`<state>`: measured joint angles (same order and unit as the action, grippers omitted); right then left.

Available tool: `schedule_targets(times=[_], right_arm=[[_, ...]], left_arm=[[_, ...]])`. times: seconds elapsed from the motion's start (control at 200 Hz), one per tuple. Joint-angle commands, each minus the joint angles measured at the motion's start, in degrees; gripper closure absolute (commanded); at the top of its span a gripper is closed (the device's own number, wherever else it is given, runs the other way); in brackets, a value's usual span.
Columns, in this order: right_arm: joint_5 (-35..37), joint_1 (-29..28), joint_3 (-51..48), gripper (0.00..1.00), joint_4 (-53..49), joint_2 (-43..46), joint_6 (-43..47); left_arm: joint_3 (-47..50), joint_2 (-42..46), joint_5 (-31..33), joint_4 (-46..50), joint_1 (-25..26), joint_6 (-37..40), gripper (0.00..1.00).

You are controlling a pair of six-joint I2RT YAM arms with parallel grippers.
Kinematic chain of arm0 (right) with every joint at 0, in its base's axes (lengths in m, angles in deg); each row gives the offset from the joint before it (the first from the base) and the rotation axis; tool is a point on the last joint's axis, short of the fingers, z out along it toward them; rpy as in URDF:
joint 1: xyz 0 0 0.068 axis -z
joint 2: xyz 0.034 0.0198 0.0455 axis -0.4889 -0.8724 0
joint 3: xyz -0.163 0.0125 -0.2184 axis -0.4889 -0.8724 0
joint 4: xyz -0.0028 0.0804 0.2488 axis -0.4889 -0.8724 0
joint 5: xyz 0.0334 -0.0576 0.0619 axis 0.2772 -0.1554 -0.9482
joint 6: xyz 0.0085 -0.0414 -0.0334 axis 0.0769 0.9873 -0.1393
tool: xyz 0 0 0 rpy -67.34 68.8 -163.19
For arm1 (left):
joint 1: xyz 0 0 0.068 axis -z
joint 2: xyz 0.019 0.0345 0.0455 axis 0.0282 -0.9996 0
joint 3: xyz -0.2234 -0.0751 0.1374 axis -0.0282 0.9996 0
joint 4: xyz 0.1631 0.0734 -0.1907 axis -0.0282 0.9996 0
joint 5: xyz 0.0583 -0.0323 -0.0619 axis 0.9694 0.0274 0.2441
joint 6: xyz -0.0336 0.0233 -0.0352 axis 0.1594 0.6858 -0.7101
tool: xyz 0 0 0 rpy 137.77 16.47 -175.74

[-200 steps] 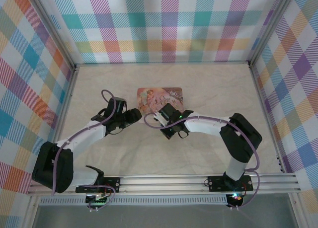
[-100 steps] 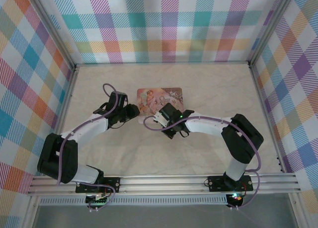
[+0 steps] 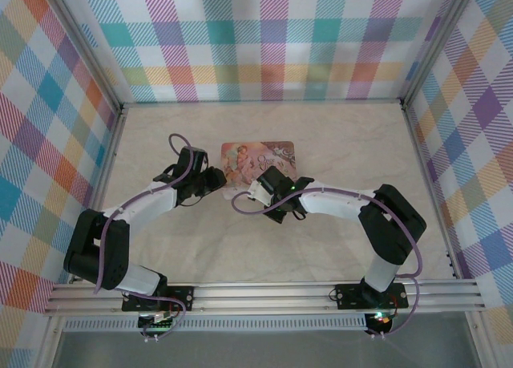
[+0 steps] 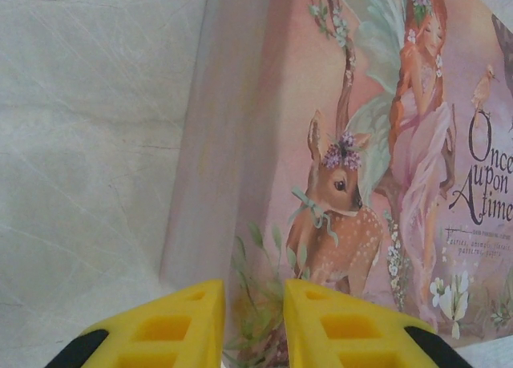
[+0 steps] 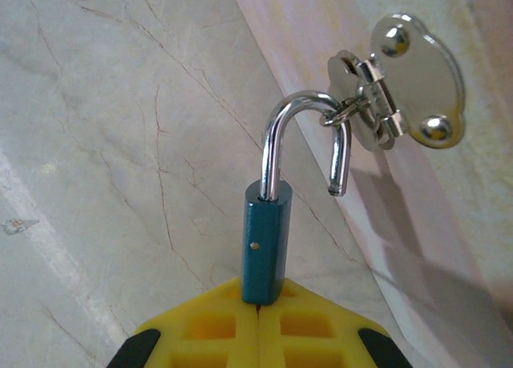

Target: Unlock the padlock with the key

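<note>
From above, the left gripper [image 3: 218, 180] sat at the left end of the pink tin [image 3: 258, 153] and the right gripper [image 3: 260, 184] at its near side. The left wrist camera showed yellow fingers [image 4: 160, 332] a narrow gap apart, holding nothing, with the tin's corner beyond them. In the right wrist view, the fingers were clamped on the padlock [image 5: 263, 240]. Its shackle [image 5: 309, 111] stood sprung open, hooked through the tin's clasp [image 5: 417, 79].

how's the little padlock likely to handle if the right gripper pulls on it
The padlock looks like rigid metal, so it probably won't flex. Its shackle is open but hooked through the clasp, so a pull would likely drag the tin. The smooth narrow body could twist in the right gripper.
</note>
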<state>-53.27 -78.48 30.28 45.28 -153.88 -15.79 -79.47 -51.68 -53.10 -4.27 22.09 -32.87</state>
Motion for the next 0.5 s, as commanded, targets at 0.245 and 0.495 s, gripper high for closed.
schedule_targets(times=[0.245,0.495], right_arm=[[-0.37,-0.01,1.38,1.00,-1.25,2.26,2.84],[0.07,-0.01,1.56,1.00,-1.26,2.39,6.89]], left_arm=[[-1.94,-1.98,0.60,1.20,-0.69,1.20,0.64],[-3.49,-4.14,-0.41,0.65,-0.69,1.59,0.83]])
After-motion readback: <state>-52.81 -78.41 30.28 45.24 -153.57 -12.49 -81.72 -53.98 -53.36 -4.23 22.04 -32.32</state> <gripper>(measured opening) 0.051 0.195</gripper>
